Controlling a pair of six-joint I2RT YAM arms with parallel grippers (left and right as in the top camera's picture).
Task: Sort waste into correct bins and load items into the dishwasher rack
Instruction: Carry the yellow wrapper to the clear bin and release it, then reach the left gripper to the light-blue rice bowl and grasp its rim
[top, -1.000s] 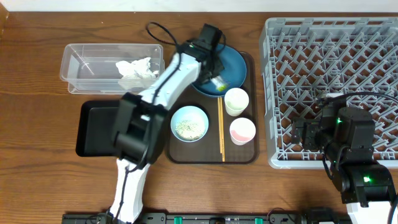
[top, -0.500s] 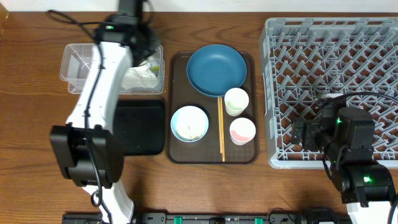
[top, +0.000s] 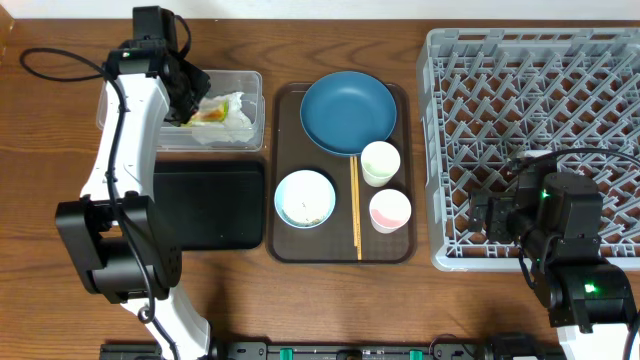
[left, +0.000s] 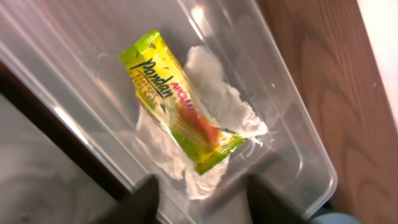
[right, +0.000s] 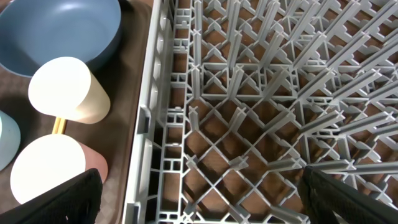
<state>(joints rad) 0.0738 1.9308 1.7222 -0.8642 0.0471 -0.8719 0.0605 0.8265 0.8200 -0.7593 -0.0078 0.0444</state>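
Observation:
The yellow-green wrapper (left: 177, 102) lies loose on the crumpled white napkin (left: 233, 115) inside the clear tub (top: 250, 80). My left gripper (left: 205, 202) hovers just above them, open and holding nothing. On the brown serving tray (top: 400, 250) sit the dark blue plate (top: 348, 112), the light blue bowl (top: 305, 198) with rice grains in it, the cream cup (top: 380, 162), the pink cup (top: 390, 211) and the chopsticks (top: 356, 210). My right gripper (right: 205, 205) is wide open and empty over the left edge of the grey dishwasher rack (right: 249, 124).
The shallow black tray (top: 210, 205) lies just in front of the clear tub, left of the serving tray. The left arm stretches along the table's left side up to the tub. The rack fills the right side.
My left arm swung from the blue plate over to the clear tub with the wrapper, then opened; the wrapper now rests on the napkin. The right arm stayed still.

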